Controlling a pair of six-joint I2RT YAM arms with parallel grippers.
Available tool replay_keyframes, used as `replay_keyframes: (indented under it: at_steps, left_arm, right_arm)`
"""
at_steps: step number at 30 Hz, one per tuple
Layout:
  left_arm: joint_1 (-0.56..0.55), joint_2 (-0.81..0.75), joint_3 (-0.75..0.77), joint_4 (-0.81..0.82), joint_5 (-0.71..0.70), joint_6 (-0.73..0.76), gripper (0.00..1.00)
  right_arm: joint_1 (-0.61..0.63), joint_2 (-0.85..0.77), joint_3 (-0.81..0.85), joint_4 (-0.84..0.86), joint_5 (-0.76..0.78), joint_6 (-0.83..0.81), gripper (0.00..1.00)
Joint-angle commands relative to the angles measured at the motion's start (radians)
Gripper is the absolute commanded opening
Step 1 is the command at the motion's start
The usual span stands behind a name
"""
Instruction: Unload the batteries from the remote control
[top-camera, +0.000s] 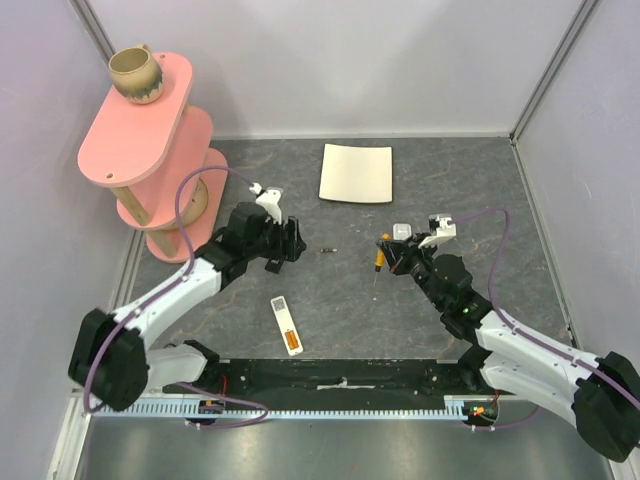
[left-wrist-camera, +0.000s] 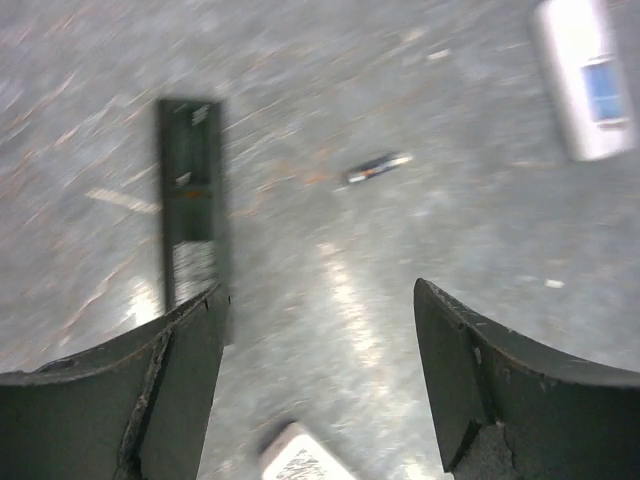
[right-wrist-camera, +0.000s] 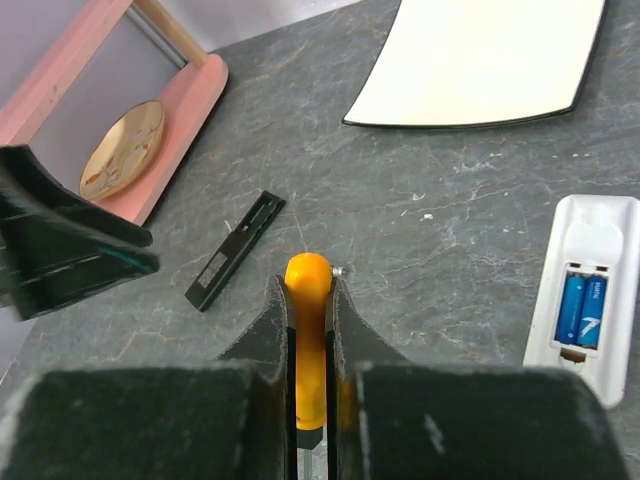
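My right gripper (right-wrist-camera: 310, 320) is clamped on an orange-handled tool (right-wrist-camera: 308, 272), likely for prying batteries (top-camera: 292, 342) from the remote control (top-camera: 283, 312), and I see my left gripper (left-wrist-camera: 318, 290) wide open and empty.

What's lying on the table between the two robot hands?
A small dark stick-like piece lies between the left gripper and the right gripper, best seen in the top view.

A: Overhead view?
B: Bright, even light; faint shadows on the table (top-camera: 350, 300).
A: Wrist views?
B: Left smeared with motion, a pale sheen streak. Right crisp, down to the orange tool (right-wrist-camera: 308, 290).
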Motion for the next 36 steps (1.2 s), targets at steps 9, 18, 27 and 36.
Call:
replay_keyframes:
  at_steps: [9, 18, 27, 36]
  left_arm:
    - [-0.179, -0.112, -0.151, 0.511, 0.519, -0.125, 0.78]
    - [-0.285, 0.073, -0.076, 0.691, 0.57, -0.171, 0.73]
    - [-0.293, 0.154, -0.05, 0.754, 0.59, -0.188, 0.21]
    - [-0.293, 0.065, -0.035, 0.582, 0.521, -0.091, 0.02]
  right_arm:
    - [0.002, 0.071, 0.013, 0.232, -0.196, 0.076, 0.0]
    - [0.002, 0.056, 0.004, 0.264, -0.237, 0.119, 0.0]
    - [0.002, 0.059, -0.004, 0.294, -0.245, 0.159, 0.0]
    - [0.0, 0.041, 0.037, 0.182, -0.285, 0.136, 0.11]
